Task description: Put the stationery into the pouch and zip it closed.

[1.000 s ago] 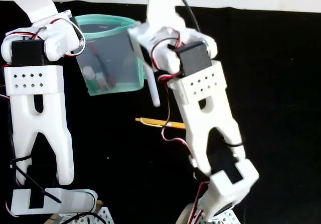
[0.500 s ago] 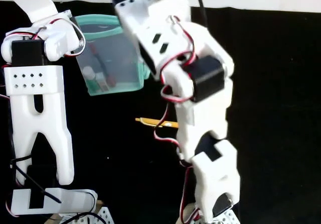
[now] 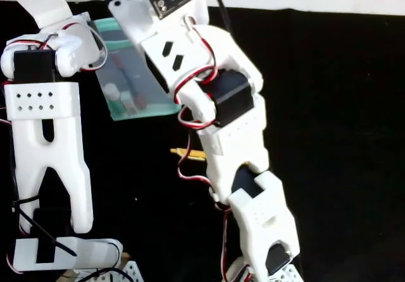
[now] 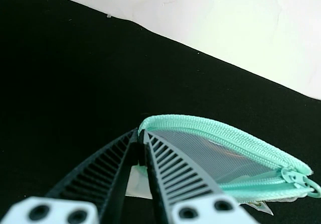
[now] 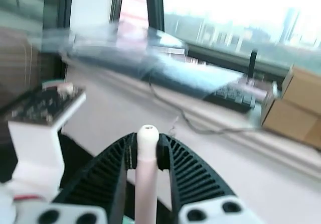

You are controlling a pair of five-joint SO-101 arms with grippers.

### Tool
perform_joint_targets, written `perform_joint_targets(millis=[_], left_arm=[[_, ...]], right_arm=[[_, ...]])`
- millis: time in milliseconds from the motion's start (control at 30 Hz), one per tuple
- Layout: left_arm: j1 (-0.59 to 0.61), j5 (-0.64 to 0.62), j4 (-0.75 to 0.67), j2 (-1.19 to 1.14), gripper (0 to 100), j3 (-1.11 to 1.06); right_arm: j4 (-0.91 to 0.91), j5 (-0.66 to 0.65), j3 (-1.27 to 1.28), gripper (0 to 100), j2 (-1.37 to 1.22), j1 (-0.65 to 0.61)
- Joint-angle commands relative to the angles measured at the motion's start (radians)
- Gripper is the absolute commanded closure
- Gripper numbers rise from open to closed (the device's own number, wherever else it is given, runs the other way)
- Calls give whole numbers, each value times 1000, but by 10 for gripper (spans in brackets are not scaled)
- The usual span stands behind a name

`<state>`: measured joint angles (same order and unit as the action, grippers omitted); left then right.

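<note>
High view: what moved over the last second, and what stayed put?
The right arm rose and swung toward the pouch, covering part of it, the right pincer shut on the pale pen. The left pincer kept gripping the pouch rim; the yellow pencil lay unmoved on the table.

The left arm (image 3: 44, 136) and right arm (image 3: 243, 143) are wearing white shells, black servo blocks and looping red cables. The left gripper (image 4: 139, 136) and right gripper (image 5: 147, 138) are showing black ribbed fingers on white bases.
</note>
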<state>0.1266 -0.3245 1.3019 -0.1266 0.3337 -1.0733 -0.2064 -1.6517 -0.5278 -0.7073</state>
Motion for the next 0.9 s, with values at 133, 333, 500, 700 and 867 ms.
perform_joint_targets(millis=[133, 333, 500, 700, 867], left_arm=[[-25, -3, 12, -107, 994, -24], [-53, -3, 12, -116, 994, -35], [-56, -3, 11, -148, 994, -30], [-50, -3, 18, -156, 994, -4], [-28, -3, 18, -151, 994, 1]], right_arm=[[143, -57, -111, 991, 2, -15], [242, -55, -113, 991, -61, -15], [266, -55, -113, 991, -119, -38], [236, 25, -113, 991, -174, -33], [107, 57, -113, 991, -185, -31]])
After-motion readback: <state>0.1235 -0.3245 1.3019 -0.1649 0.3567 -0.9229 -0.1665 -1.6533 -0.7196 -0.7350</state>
